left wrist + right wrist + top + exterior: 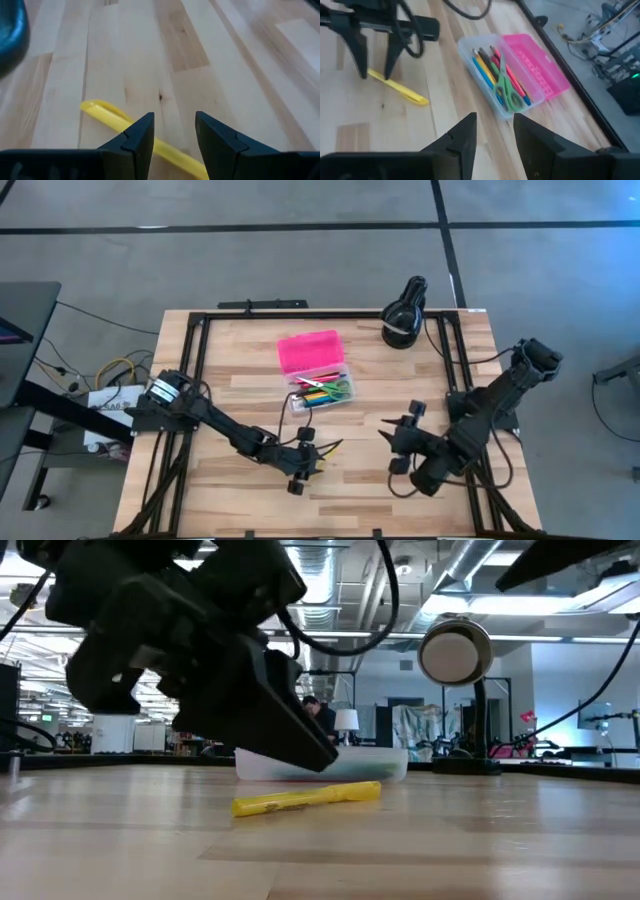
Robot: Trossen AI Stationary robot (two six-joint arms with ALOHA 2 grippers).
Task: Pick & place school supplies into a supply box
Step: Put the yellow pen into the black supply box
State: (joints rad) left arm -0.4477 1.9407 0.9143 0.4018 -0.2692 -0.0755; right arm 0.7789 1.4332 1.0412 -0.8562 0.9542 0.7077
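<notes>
Directly beneath my left pincer (173, 131), fingers parted and empty, one yellow pen (125, 131) lies on the desk (225, 65), its length slanting crosswise under both fingertips; right pincer (400, 442) waits farther off, open.

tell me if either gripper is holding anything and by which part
Nothing is held. The left gripper stands open astride the yellow pen lying on the table; the right gripper waits open and empty.
</notes>
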